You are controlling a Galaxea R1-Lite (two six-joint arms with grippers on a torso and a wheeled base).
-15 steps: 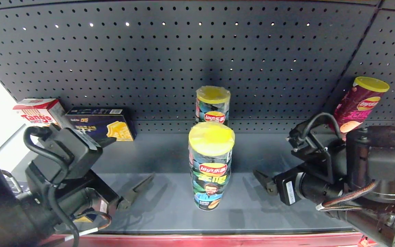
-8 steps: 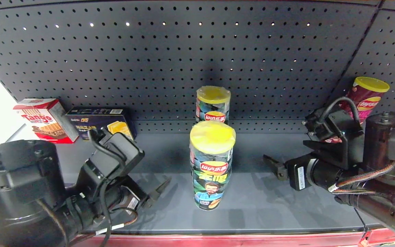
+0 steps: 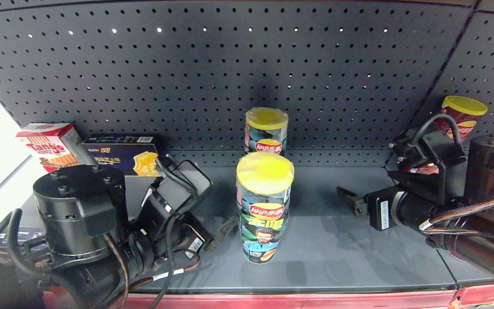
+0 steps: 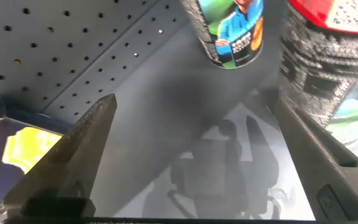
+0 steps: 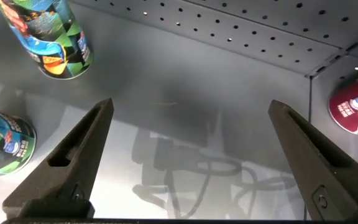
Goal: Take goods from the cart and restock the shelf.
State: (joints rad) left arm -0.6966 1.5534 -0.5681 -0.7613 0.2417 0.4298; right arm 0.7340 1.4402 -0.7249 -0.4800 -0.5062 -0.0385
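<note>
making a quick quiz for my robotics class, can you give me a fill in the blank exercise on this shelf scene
1. The front chip can and the back chip can both have ____ lids.
2. The left pincer and the right pincer are both ____ and hold nothing.
3. The dark blue box lies beside the red and white box on the shelf, at its ____ end.

Missing words: yellow; open; left

Glossy printed cans (image 3: 263, 223) with plastic lids (image 3: 265, 172) on a matt metal shelf (image 3: 337, 257).
</note>
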